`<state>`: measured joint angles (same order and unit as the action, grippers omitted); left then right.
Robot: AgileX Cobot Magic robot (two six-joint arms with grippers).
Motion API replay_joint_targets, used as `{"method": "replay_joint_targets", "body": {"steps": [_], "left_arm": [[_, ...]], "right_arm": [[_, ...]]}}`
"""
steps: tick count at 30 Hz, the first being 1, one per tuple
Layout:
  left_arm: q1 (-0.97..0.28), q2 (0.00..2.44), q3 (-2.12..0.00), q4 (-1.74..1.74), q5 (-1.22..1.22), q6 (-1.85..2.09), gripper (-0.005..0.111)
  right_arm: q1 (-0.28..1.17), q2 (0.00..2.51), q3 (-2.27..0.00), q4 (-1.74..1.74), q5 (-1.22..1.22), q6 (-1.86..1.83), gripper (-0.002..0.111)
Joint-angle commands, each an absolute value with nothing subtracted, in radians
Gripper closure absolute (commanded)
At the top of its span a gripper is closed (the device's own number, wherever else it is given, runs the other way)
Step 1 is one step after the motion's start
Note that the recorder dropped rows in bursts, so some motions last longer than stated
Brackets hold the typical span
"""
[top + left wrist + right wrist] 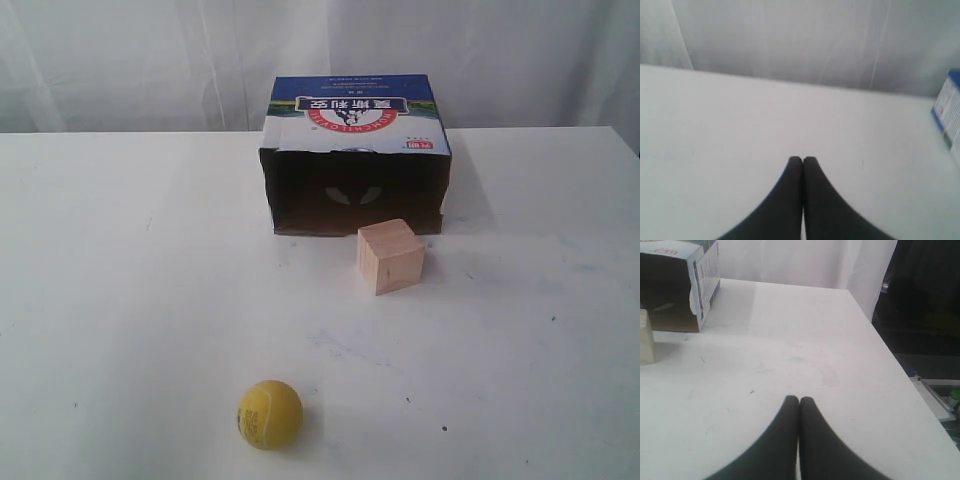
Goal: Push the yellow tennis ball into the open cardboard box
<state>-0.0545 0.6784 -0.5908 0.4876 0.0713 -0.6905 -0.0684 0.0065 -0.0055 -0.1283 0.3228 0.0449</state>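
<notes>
The ball (pixel 270 414) is sitting on the table (pixel 120 260) in the foreground, well apart from the box (pixel 355 120), which is lying at the back with its dark opening facing forward. The cube (pixel 390 256) is standing just before that opening, toward its right. The left gripper (pixel 802 160) and right gripper (pixel 799 400) are each hovering over the table, fingers pressed together, gripping nothing.

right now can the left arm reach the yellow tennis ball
Probably yes: the yellow tennis ball sits alone left of centre, the wooden cube well clear. The left gripper is shut, though its camera doesn't show the ball.
</notes>
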Motion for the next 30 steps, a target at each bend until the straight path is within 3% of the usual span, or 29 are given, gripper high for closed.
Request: {"method": "replay_joint_targets", "body": {"steps": [1,8,19,30], "left_arm": [[-0.181,0.934,-0.731,0.398,0.291,-0.523,0.107],[-0.327,1.245,-0.799,-0.312,0.697,0.245,0.107],[-0.587,1.323,-0.648,-1.349,0.643,1.379,0.107],[-0.607,1.542,-0.622,-1.514,0.509,1.689,0.107]], "right_arm": [[-0.071,0.0,0.0,-0.129,0.313,0.049,0.108],[-0.071,0.0,0.0,-0.129,0.313,0.049,0.108],[-0.071,0.0,0.0,-0.129,0.313,0.049,0.108],[-0.071,0.0,0.0,-0.129,0.313,0.049,0.108]]}}
